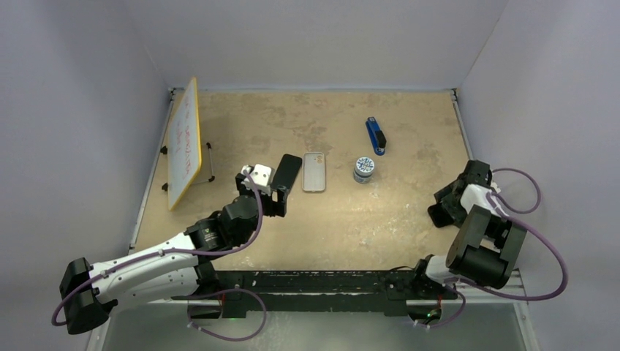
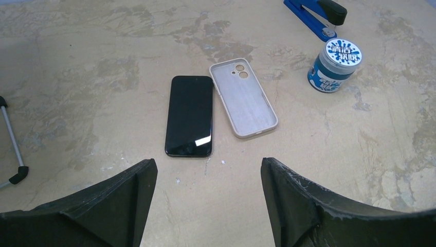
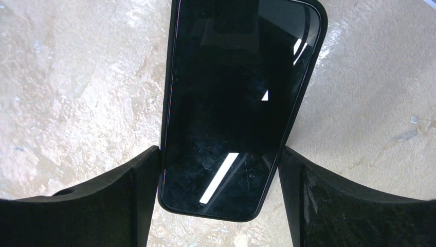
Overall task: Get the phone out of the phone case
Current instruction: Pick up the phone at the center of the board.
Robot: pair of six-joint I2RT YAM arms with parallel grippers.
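Phone (image 2: pixel 189 116) lies flat on the tabletop (image 2: pixel 77 77), dark screen up, out of its shell. Phone case (image 2: pixel 244 100) sits just beside it on the right, hollow side up, camera cut-out at the far end; you will see the two nearly meet at their far corners and splay apart toward the near ends. Left hand (image 2: pixel 206 170) hovers short of both, fingers spread wide with nothing between them, the phone's near end just beyond the tips. Right hand (image 3: pixel 220 154) is well away at the right side of the tabletop, its fingers flanking a black glossy slab (image 3: pixel 241 77) that lies flat there (phone-like, but you cannot name it from the wrist view). The fingers stand close against the slab's long edges; they pinch it. Beyond the case to the right: a small jar (image 2: pixel 333 64) with a blue-and-white printed lid, upright, and past that a blue stapler (image 2: pixel 314 14) with a black top. Far left in the overhead view, a small whiteboard (image 1: pixel 184 142) with a yellow frame leans on its stand, red writing on its face too small to read.
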